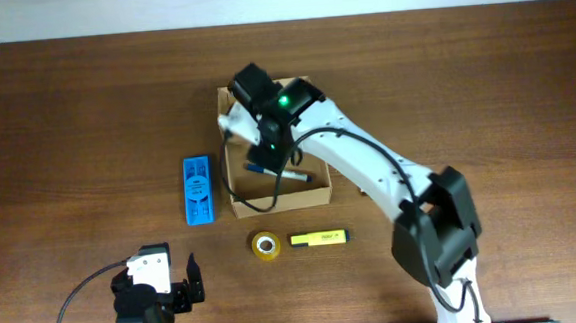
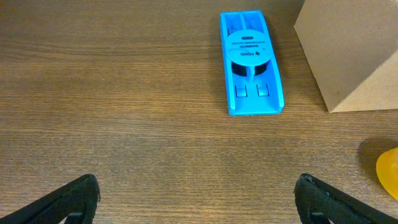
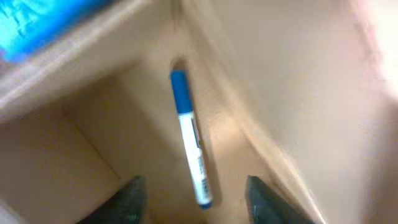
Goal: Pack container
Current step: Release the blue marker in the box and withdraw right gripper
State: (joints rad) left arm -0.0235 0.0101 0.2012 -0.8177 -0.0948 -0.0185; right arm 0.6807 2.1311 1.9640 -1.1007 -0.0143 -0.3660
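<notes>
Dark brown wood-grain table (image 1: pixel 85 114) fills most of the overhead view; a pale strip beyond it shows. The tan cardboard box with hinged flap (image 1: pixel 315 190), plain and unmarked, lies below the right claw (image 3: pixel 194 198), which hovers above it; its fingers stand apart, gripping nothing. The left claw (image 2: pixel 198 193) is spread wide and empty above bare wood. The flat blue plastic case (image 2: pixel 250 62) lies ahead of it, slightly right; the writing on its round label is too small to read. A yellow highlighter (image 1: pixel 319 239) lies outside the box. A blue-and-white marker (image 3: pixel 188 143) lies on the box floor, below the right fingertips; its barrel print is blurred. A yellow tape roll (image 1: pixel 265 245) is cut off at the left wrist view's edge.
</notes>
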